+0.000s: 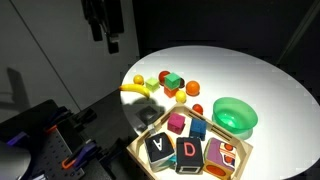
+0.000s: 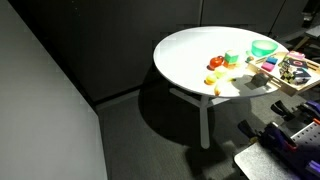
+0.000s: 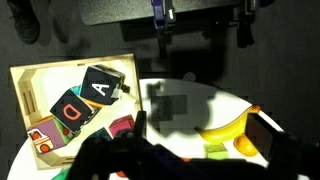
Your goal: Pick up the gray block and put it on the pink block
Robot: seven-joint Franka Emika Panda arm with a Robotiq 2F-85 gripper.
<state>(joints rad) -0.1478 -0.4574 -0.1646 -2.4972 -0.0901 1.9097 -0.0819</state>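
The pink block (image 1: 177, 123) sits in the wooden tray (image 1: 140, 143) behind the tiles marked A and D. It also shows in the wrist view (image 3: 120, 128). I cannot clearly make out the gray block. A dark patch beside the pink block (image 1: 160, 117) may be it or shadow. My gripper (image 1: 106, 40) hangs high above the table's near edge. In the wrist view its fingers (image 3: 200, 130) are wide apart with nothing between them.
A banana (image 1: 135, 90), a green cube (image 1: 172, 80) and several orange fruits lie on the white round table (image 1: 260, 80). A green bowl (image 1: 235, 115) stands next to the tray. A small blue cube (image 1: 197, 128) sits beside the pink block.
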